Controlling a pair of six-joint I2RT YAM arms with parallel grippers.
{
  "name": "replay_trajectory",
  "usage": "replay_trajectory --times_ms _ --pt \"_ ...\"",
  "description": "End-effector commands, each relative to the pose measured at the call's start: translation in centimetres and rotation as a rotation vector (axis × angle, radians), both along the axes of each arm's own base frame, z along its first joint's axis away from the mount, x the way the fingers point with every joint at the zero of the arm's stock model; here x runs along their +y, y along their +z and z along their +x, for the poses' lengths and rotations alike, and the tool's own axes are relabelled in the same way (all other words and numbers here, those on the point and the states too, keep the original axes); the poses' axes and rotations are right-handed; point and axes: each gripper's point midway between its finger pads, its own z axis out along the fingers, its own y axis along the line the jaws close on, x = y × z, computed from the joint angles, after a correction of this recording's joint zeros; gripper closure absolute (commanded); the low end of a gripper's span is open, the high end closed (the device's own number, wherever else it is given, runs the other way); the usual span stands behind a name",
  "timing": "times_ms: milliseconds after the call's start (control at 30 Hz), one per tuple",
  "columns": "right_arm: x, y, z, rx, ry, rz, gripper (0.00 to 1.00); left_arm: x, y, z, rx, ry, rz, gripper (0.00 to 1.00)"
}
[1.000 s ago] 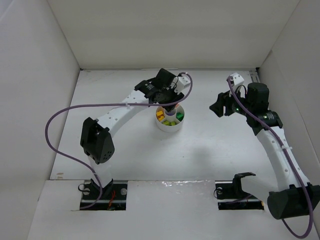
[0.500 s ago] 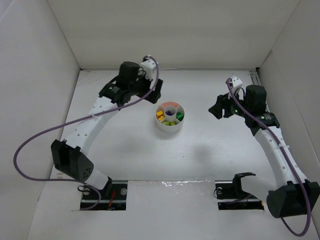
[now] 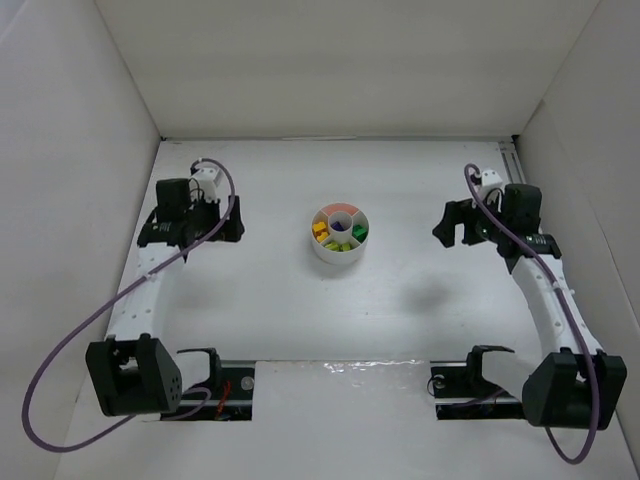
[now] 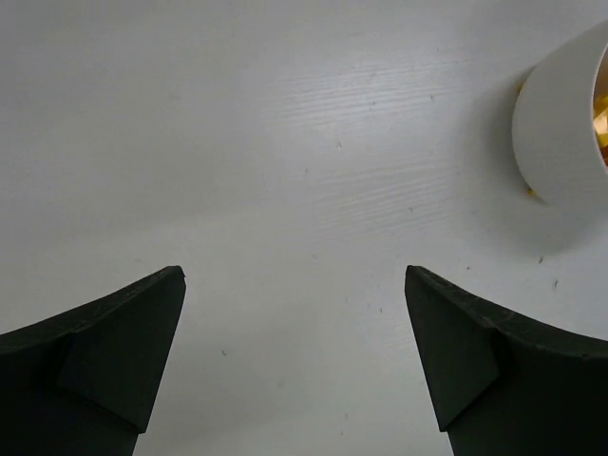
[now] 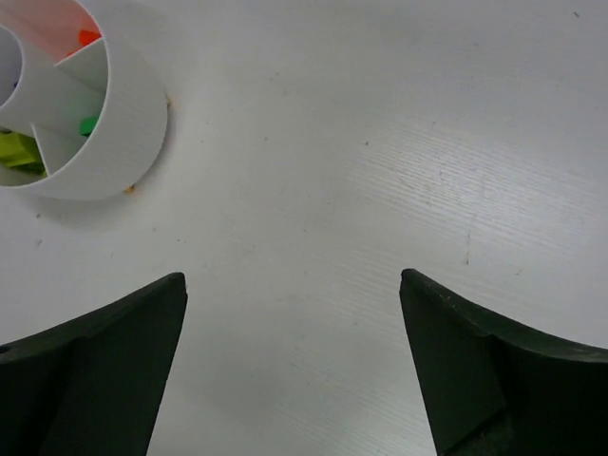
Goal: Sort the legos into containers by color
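1. Both arms have pulled back since the earlier frame. The left tool (image 3: 232, 216), which hung over the dish, now sits toward the left edge of the surface (image 3: 280, 300). The right tool (image 3: 447, 222) has drawn slightly toward the right edge.
2. Nearest, the left arm's purple cable (image 3: 60, 370) loops wide by the near-left corner. A quick swing back to centre could, I judge, snag it or drag it across the surface.
3. Further in, the left tool stands wide with nothing between its jaws and only bare surface below. The right tool is equally wide and empty.
4. At the centre of the surface stands the dish (image 3: 322, 251), well apart from both tools. The legos (image 3: 320, 232) lie inside it: yellow in the left wedge, green right, lime near, orange far, purple in the centre cup. No loose brick shows from above.
5. The dish looks light but deep. A wide finger coming in low could shove or tip it and mix the sorted colours.
6. Tiny orange specks (image 5: 128, 188) sit at the foot of the dish wall, too small to identify. If they are bricks, the sort is unfinished.
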Motion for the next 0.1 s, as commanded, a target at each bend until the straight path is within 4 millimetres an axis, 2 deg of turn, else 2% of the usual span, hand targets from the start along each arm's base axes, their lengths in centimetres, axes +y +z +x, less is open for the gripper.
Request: replay_trajectory --times_ms 0,67 --pt "-0.48 0.1 0.94 -0.049 -0.004 -0.022 0.0 0.48 0.77 -0.57 -0.094 -0.018 0.034 0.0" --pt "-0.47 -0.35 0.77 -0.038 -0.004 -0.021 0.0 0.64 -0.21 -1.1 -0.081 -0.01 0.041 0.0"
